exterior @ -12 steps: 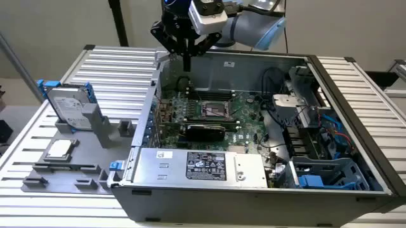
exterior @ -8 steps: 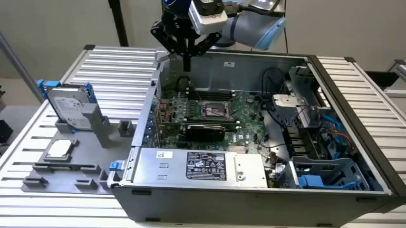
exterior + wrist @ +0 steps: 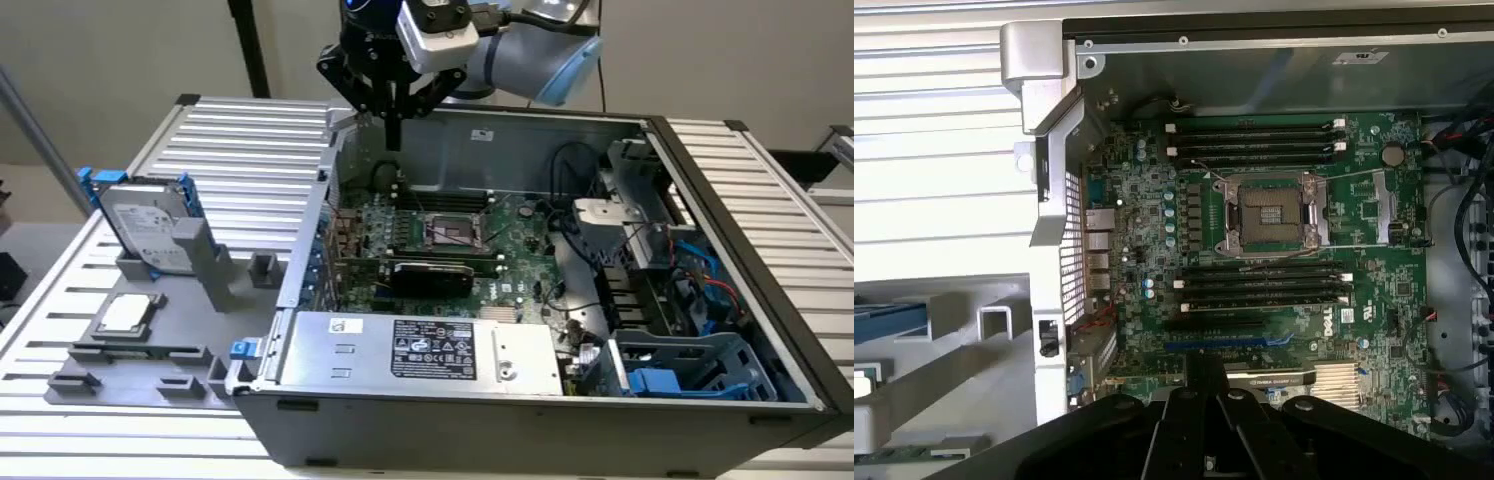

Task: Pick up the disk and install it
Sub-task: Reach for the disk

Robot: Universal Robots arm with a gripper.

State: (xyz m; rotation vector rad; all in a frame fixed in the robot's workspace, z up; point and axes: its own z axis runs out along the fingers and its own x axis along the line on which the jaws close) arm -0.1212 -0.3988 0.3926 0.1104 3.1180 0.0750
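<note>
Disk (image 3: 144, 228), a flat silver-grey hard drive with a white label in a blue plastic carrier, stands on edge in a grey moulded holder (image 3: 200, 272) on the ribbed metal worktop (image 3: 254, 130), at the exterior view's left of the open grey computer case (image 3: 534, 432). Upright, I reckon, so its edges stay grabbable. My black gripper (image 3: 394, 138) hangs over the case's far corner above the green motherboard (image 3: 1354, 300), well apart from the disk, jaws clenched on nothing.
</note>
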